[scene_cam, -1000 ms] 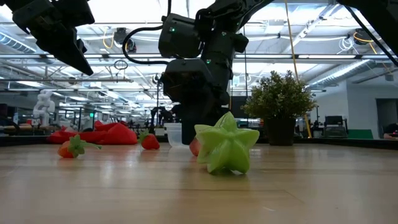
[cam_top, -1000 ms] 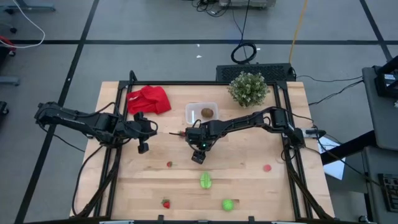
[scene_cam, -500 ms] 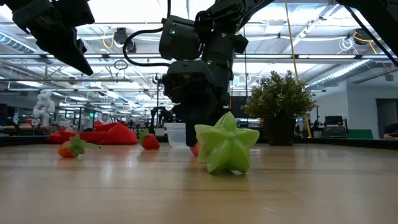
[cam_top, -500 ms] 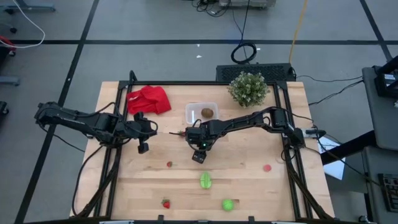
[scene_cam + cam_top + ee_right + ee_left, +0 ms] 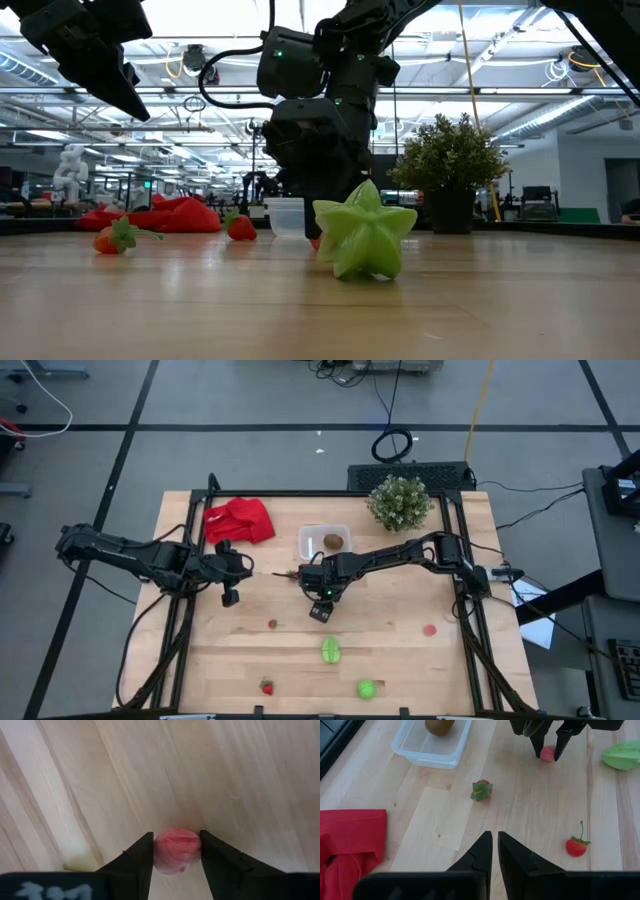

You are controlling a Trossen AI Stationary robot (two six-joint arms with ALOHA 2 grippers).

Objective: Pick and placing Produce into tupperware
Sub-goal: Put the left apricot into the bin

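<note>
Now the right hand (image 5: 176, 851) grips a small round pinkish-red toy fruit (image 5: 177, 850) between its dark fingers, low on the wooden desk (image 5: 400, 650) at mid-frame. Just above sits the clear rectangular plastic container (image 5: 312, 543). Left of centre, the left hand (image 5: 494, 851) hangs clenched, empty.

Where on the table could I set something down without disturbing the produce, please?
The broad strip of bare wood between the potted plant and the pink piece is free. The table's front is scattered with produce. It is crowded around the tupperware, where the right gripper brackets a pink ball.
</note>
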